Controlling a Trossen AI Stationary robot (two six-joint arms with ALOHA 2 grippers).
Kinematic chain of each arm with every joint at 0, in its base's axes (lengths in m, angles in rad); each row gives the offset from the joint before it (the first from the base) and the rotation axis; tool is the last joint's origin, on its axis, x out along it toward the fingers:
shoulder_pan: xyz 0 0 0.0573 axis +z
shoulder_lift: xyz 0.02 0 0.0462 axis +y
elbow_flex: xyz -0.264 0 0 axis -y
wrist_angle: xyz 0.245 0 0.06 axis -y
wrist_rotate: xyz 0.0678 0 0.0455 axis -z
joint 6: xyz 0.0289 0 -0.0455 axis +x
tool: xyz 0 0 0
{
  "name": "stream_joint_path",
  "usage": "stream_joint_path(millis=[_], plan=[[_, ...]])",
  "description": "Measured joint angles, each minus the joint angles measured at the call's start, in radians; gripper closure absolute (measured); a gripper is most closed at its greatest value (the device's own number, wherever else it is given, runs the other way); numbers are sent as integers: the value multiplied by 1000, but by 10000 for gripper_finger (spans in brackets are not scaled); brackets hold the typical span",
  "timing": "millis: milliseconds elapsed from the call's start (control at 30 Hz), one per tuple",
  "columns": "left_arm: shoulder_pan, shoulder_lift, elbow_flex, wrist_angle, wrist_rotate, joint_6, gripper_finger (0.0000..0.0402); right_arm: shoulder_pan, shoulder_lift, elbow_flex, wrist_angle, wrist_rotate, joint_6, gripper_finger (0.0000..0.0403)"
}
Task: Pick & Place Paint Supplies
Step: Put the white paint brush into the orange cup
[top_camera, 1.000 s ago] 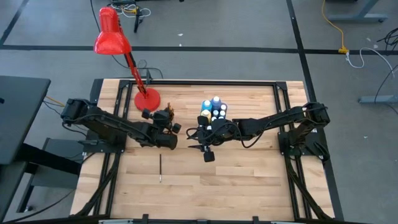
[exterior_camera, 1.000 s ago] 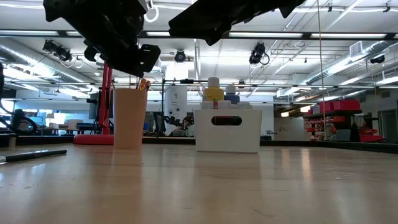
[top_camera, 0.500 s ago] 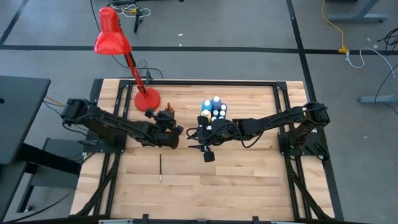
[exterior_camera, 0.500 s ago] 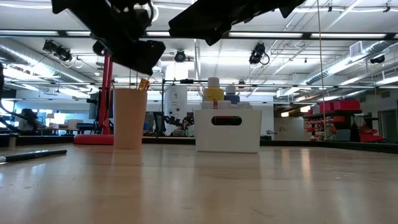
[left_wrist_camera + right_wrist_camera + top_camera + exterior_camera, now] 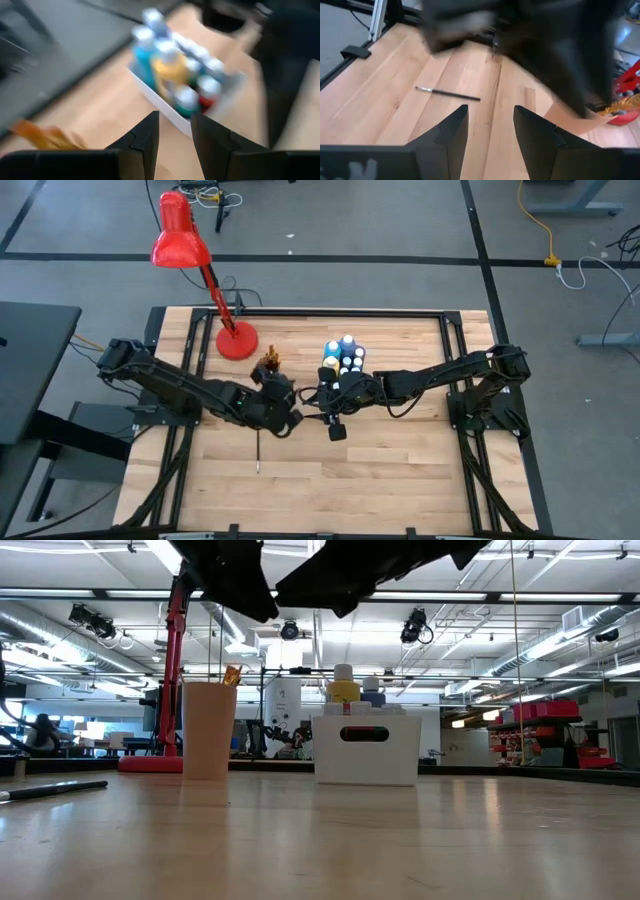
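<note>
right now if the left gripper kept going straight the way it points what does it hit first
Probably the white bin of paint bottles. In the left wrist view the left gripper, open and empty, aims straight at it over bare table, though depth is hard to judge.

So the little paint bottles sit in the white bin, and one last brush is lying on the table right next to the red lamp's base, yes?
Not quite. The paint bottles do sit in the white bin, but the loose brush lies well away from the red lamp's base, toward the table's near edge. The high view shows this.

Overhead cam straight down, low cam table-level; both w/ white bin [image 5: 341, 360] [image 5: 365, 748].
</note>
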Motion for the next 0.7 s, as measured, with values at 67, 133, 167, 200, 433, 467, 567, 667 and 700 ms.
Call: stream_joint_path(millis=[67, 133, 167, 200, 433, 467, 567, 667, 700], plan=[[-14, 0, 1, -25, 92, -56, 278, 0, 0, 0, -18, 0, -3, 241], [-26, 0, 1, -80, 170, -130, 278, 0, 0, 0, -35, 0, -3, 241], [-32, 0, 1, -118, 210, -181, 278, 0, 0, 0, -42, 0, -3, 241], [-36, 0, 1, -160, 243, -239, 278, 0, 0, 0, -47, 0, -3, 241], [-97, 0, 0, -365, 436, -596, 278, 0, 0, 0, -53, 4, -3, 241], [-108, 0, 0, -367, 456, -630, 278, 0, 0, 0, -53, 10, -4, 241], [-139, 0, 0, -368, 530, -746, 278, 0, 0, 0, -53, 10, -13, 241], [-172, 1, 0, -368, 576, -878, 278, 0, 0, 0, -53, 10, -15, 241], [-183, 9, 0, -368, 585, -921, 278, 0, 0, 0, -53, 10, -14, 241]])
